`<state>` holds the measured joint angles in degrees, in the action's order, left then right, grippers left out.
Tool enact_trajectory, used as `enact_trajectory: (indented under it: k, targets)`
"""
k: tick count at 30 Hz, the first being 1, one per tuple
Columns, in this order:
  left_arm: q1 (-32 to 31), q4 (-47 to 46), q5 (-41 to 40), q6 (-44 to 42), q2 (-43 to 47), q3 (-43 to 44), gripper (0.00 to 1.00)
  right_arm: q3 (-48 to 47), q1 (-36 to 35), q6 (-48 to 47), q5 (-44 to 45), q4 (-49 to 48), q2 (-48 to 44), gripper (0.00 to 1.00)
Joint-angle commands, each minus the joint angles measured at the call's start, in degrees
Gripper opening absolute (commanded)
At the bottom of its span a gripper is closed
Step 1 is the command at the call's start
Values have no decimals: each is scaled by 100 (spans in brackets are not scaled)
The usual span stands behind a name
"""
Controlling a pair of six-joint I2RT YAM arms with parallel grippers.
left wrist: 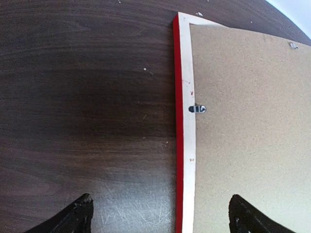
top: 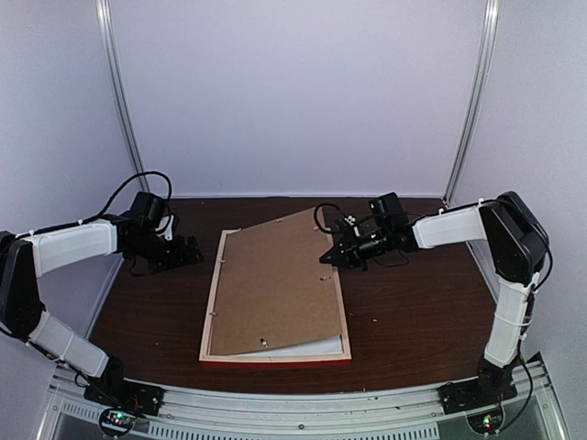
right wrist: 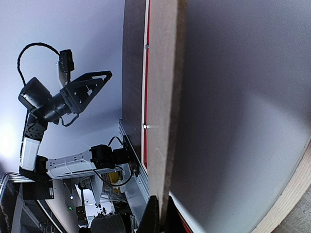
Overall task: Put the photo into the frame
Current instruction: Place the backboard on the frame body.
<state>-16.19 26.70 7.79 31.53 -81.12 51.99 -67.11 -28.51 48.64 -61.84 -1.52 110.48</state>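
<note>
The right end effector (top: 335,252) is pinching the far right edge of the brown backing board (top: 275,284), with its jaws together on that edge. It is holding that side raised, and the board is sitting skewed, its far right corner poking out past the far rail of the frame (top: 213,302).

The frame is lying face down in the middle of the worktop (top: 413,312), pale wood up. Its near rail is running close to the worktop's near edge, with red showing along that side.

Handling the board well here probably means keeping the grip near the edge and moving the raised side slowly. The low left side should be pivoting against the left rail rather than dragging the frame across the worktop. The board also needs squaring to the rails before it can drop inside them. The turn clip (left wrist: 197,108) on the board's left edge is reaching outward over the rail and looks likely to snag it.

The left end effector (top: 183,249) is standing fully apart and gripping nothing. It is hanging over the worktop, just left of the frame's far left part. From there it could be steadying the rail.

No blue print of the photo is showing. A white sheet (top: 316,346) is peeking out under the board at the frame's near right corner, well apart from both end effectors. I cannot tell whether it is the photo's back.
</note>
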Motion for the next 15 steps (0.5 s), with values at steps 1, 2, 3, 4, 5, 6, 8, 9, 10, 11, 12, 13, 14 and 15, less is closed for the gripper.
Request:
enact_trajectory:
  k: [1, 2, 3, 4, 5, 6, 8, 9, 10, 11, 12, 13, 14, 15]
  targets:
    - [10, -186, 64, -38, -86, 63, 98, 195, -22, 211, 160, -405, 88, 0]
    - [10, -203, 70, -33, -92, 46, 98, 251, -23, 349, 158, -575, 79, 0]
    - [10, -220, 82, -25, -103, 29, 98, 312, -23, 499, 157, -760, 87, 0]
    - [10, -238, 91, -21, -110, 17, 98, 359, -15, 626, 160, -922, 92, 0]
    - [2, -262, 99, -5, -120, -1, 98, 399, -22, 733, 160, -1043, 91, 0]
    - [1, -279, 107, 0, -136, -18, 98, 420, -17, 798, 166, -1114, 103, 0]
    - [-6, -305, 124, 17, -185, -38, 98, 435, -21, 845, 177, -1164, 121, 0]
    - [-14, -330, 133, 26, -208, -58, 98, 443, -20, 867, 193, -1184, 127, 0]
    - [-24, -356, 147, 41, -225, -76, 97, 446, -21, 877, 192, -1204, 139, 0]
    - [-37, -391, 165, 52, -242, -97, 98, 445, -23, 879, 186, -1210, 167, 0]
    - [-49, -413, 181, 69, -264, -119, 98, 434, -18, 856, 173, -1197, 200, 0]
    - [-63, -434, 190, 79, -291, -133, 98, 400, -21, 812, 155, -1148, 244, 2]
    - [-75, -457, 198, 89, -309, -143, 98, 374, -15, 763, 141, -1096, 279, 4]
    - [-84, -461, 211, 90, -327, -145, 98, 352, -16, 689, 138, -1039, 321, 5]
